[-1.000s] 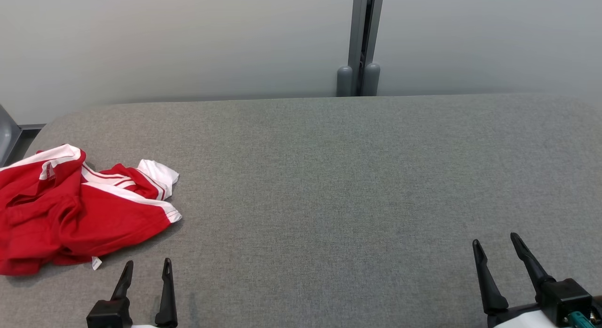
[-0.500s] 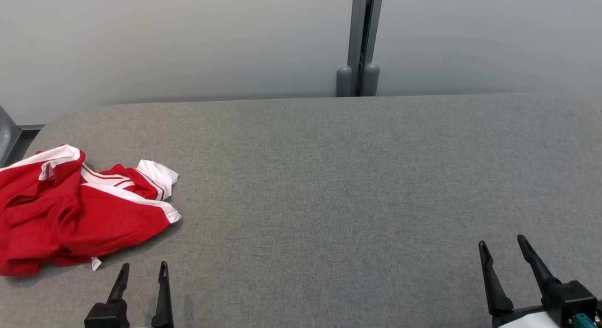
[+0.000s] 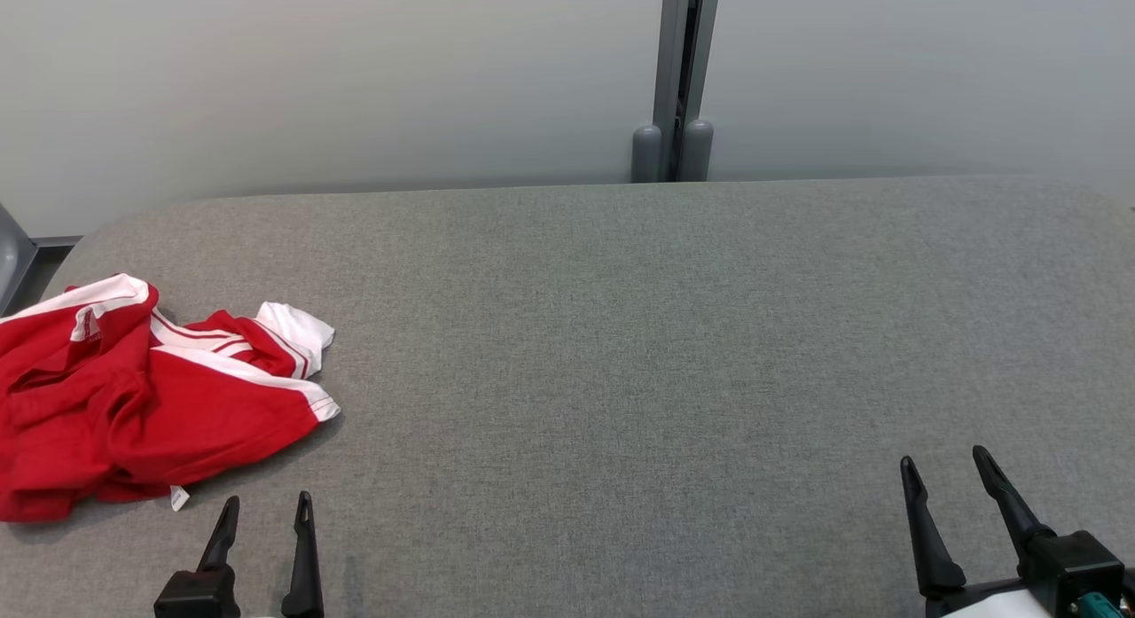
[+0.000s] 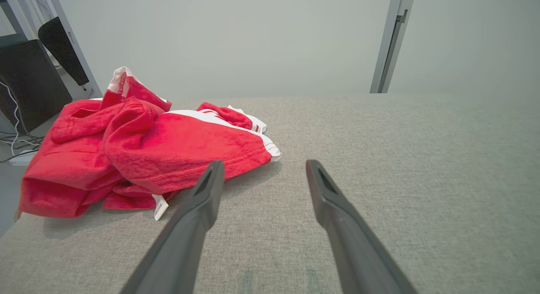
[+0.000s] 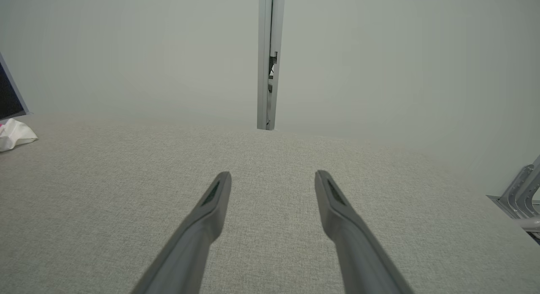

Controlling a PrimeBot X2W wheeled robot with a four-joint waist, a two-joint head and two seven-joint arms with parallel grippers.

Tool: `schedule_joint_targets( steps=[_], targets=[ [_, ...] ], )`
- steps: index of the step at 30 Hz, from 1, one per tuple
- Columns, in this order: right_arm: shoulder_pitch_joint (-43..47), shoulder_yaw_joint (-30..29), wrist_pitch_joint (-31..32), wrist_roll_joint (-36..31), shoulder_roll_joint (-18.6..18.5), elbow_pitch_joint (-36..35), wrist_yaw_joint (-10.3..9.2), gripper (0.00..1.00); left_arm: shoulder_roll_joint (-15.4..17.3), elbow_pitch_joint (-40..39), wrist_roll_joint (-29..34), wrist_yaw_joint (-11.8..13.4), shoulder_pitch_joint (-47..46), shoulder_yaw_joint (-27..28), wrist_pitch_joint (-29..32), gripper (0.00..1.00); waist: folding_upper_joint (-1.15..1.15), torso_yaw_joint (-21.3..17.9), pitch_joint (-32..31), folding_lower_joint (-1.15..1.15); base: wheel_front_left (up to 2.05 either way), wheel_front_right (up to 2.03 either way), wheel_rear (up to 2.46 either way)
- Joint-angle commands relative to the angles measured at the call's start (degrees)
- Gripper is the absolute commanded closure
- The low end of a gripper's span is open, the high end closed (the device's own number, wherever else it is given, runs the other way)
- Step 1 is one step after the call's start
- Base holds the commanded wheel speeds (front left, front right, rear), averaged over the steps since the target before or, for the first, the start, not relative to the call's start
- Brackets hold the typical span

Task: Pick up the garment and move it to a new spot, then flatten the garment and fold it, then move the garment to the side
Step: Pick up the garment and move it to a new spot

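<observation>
Garment crumpled at frame's left edge on grey surface. Left pincer released, just below it. Right pincer released, lower right. Best: left pinches a raised fold, lifts clear before carrying.

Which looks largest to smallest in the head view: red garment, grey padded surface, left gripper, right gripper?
1. grey padded surface
2. red garment
3. right gripper, then left gripper; the frame edge cuts both, so their order is unsure.
</observation>
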Motion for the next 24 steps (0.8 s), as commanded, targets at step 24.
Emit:
schedule_joint_targets(
  steps=[24],
  targets=[
    [0.4, 2.3, -0.5, 2.7, -0.3, 0.0, 0.10, 0.00, 0.5, -0.1, 1.3, -1.4, 0.1, 2.0, -0.1, 0.00, 0.00, 16.0, -1.1, 0.00, 0.00, 0.00, 0.00]
  ],
)
